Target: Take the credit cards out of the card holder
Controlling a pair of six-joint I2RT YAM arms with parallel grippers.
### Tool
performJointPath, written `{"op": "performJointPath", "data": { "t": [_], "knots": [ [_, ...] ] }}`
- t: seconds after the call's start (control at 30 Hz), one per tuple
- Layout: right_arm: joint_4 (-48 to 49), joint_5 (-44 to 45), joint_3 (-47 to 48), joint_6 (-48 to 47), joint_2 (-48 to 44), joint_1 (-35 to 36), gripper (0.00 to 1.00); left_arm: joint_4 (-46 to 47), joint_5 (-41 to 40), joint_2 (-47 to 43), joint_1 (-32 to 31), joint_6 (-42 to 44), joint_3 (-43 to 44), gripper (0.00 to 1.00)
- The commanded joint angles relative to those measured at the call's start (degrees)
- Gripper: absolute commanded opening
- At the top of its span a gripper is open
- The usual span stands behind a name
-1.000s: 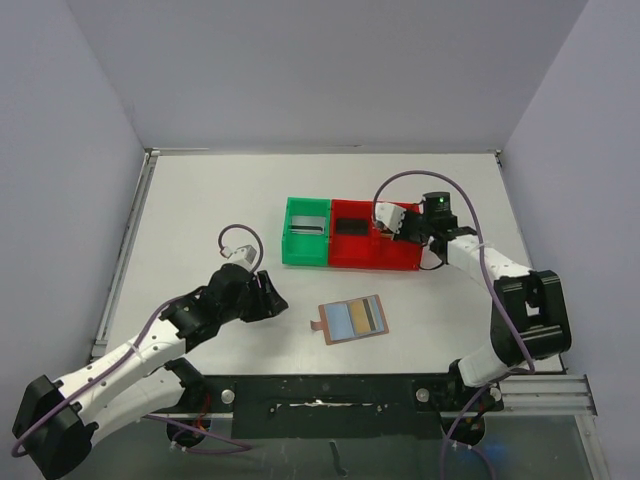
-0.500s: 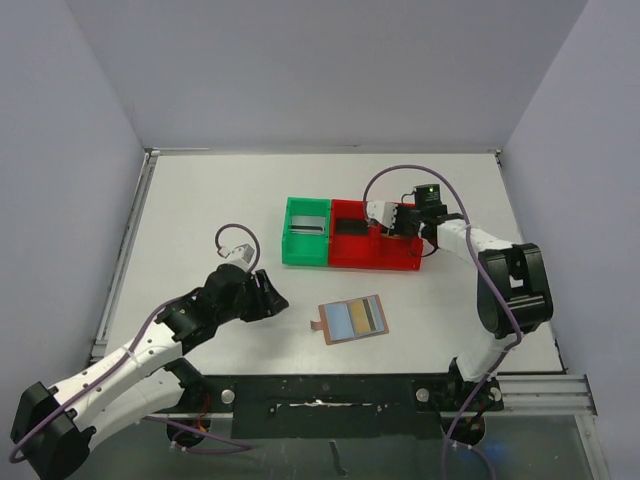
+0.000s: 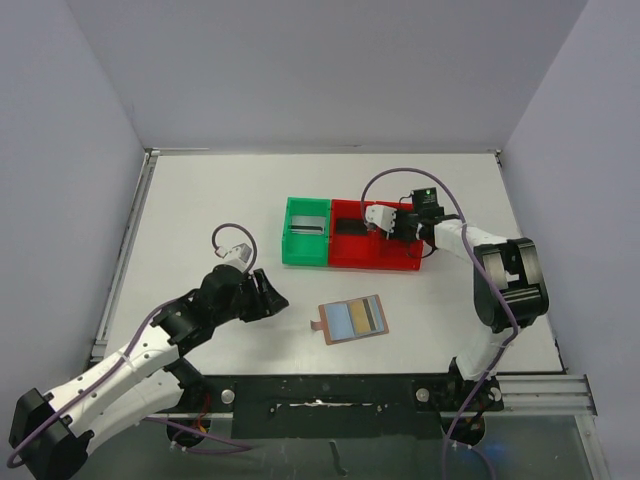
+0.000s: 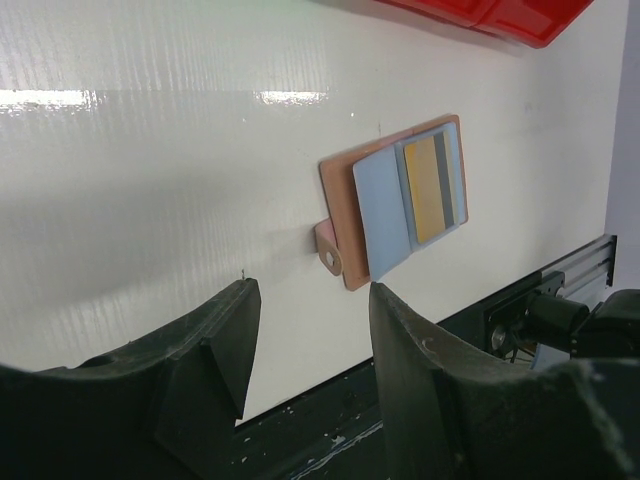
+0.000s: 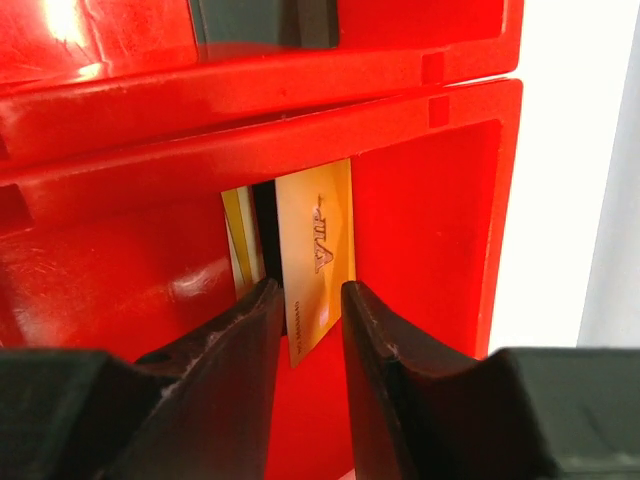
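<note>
The card holder (image 3: 352, 319) lies open on the table, snap tab to the left. In the left wrist view, the card holder (image 4: 395, 195) shows its light blue lining, with a gold card (image 4: 433, 188) and dark and grey card edges in its slot. My left gripper (image 3: 268, 300) is open and empty, left of the holder and apart from it (image 4: 310, 345). My right gripper (image 3: 385, 222) hangs over the red bin (image 3: 405, 262), jaws a little apart. A gold card (image 5: 315, 255) leans inside the bin just beyond its fingertips (image 5: 255, 320), beside a yellow card edge (image 5: 238, 245).
A green bin (image 3: 292, 245) joins the red bin on its left, with a light grey flat item (image 3: 311, 228) inside. A dark item (image 3: 350, 226) lies in the red bin's left compartment. A black rail (image 3: 330, 390) runs along the table's near edge.
My right gripper has shifted a little left over the red bin, and the right arm has folded back. My left gripper has barely moved. The card holder has stayed put.
</note>
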Motion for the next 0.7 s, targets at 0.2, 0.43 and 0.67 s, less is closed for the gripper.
{"op": "performJointPath", "data": {
  "t": [0.2, 0.43, 0.67],
  "knots": [
    [-0.28, 2.39, 1.84, 1.03, 0.67, 0.44, 0.34, 1.15, 0.89, -0.77, 0.43, -0.48, 3.24, 0.47],
    [3.74, 3.6, 1.34, 7.72, -0.42, 0.72, 0.36, 0.0, 0.82, -2.1, 0.38, -0.74, 3.78, 0.47],
    [11.33, 0.6, -1.16, 19.76, -8.4, 2.15, 0.41, 1.38, 2.51, -1.23, 0.35, -1.18, 2.96, 0.47]
  ]
}}
